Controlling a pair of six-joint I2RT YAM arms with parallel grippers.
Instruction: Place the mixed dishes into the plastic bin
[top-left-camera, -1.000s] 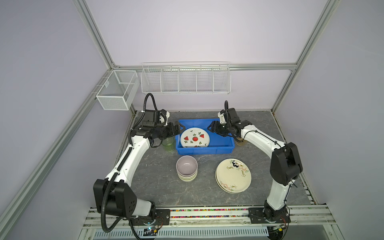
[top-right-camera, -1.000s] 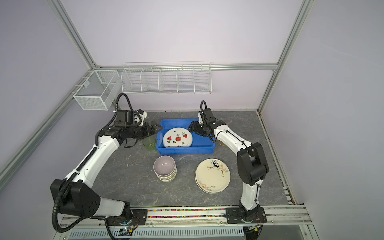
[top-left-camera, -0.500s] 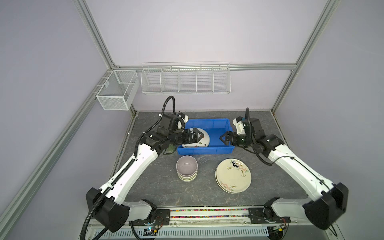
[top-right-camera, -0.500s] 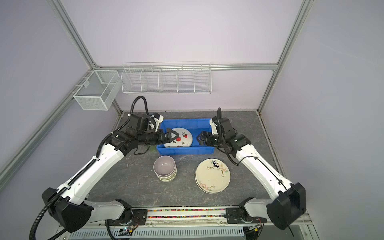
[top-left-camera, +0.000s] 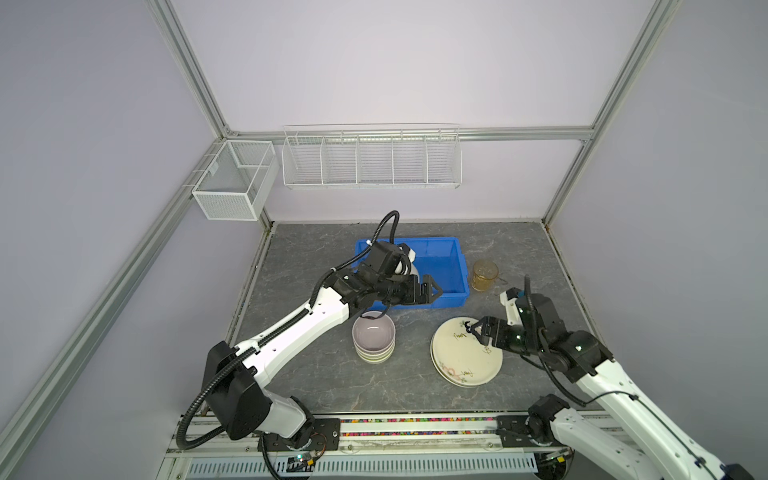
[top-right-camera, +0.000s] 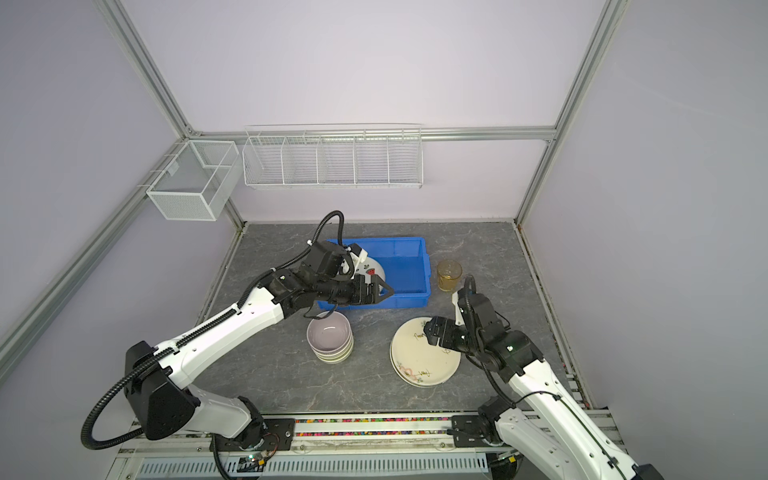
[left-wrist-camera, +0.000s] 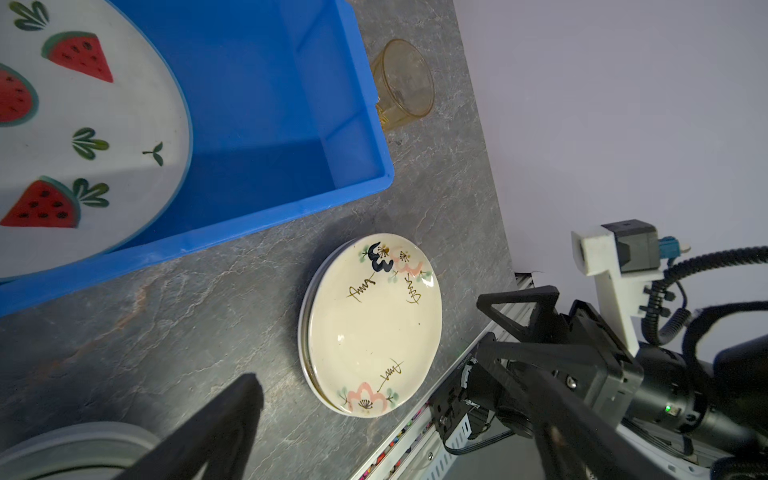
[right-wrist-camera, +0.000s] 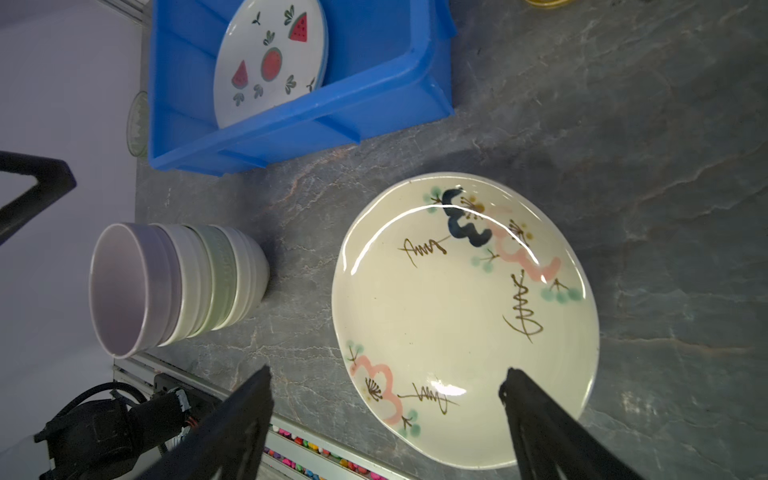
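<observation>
Right wrist view: one watermelon plate (right-wrist-camera: 270, 62) leaning in the one blue bin (right-wrist-camera: 291, 120), one green cup (right-wrist-camera: 137, 124) just beside it, four nested bowls (right-wrist-camera: 178, 282) and at least two stacked plates (right-wrist-camera: 457, 311) outside it, while both top views add one amber cup (top-left-camera: 484, 275) near the bin and the left gripper (top-left-camera: 436, 289) and right gripper (top-left-camera: 473, 332), both spread wide and empty.

Grey marbled tabletop (top-left-camera: 311, 257): blue bin (top-left-camera: 444, 266), amber cup (top-left-camera: 484, 275), bowl stack (top-left-camera: 374, 340), plate stack (top-left-camera: 465, 353).
</observation>
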